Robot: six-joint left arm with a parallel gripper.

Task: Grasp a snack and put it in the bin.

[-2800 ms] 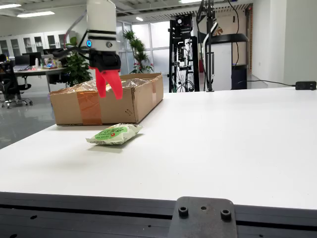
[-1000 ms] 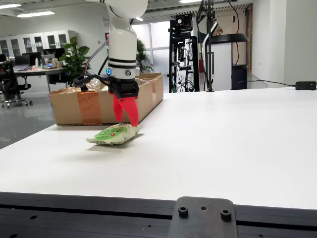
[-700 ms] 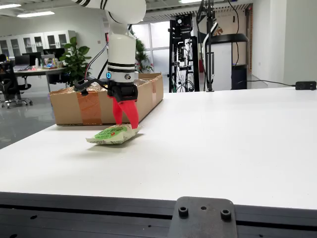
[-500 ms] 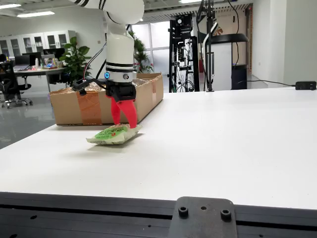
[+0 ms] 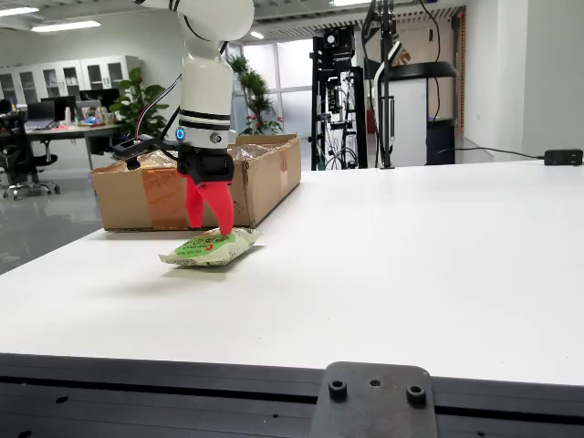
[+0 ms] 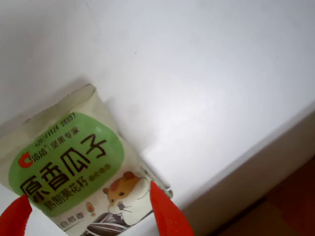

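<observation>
One snack [image 5: 211,248] lay flat on the table [image 5: 411,265], its long axis running toward the box [image 5: 260,178] behind it. Red fingers [image 5: 225,210] of the gripper [image 5: 209,230] stood apart, straddling its width.

An open-plan office that doubles as a robotics lab is shown in the fixed view. Rows of fluorescent ceiling lights [image 5: 64,26] are seen overhead, and a desk [image 5: 73,130] with monitors and an office chair [image 5: 18,155] is placed at the far left. White cabinets [image 5: 64,78] are set against the back wall, and potted plants [image 5: 137,100] are stood near large windows [image 5: 292,82]. A black equipment frame [image 5: 338,100] strung with cables is seen behind a broad white worktable [image 5: 411,265].
</observation>
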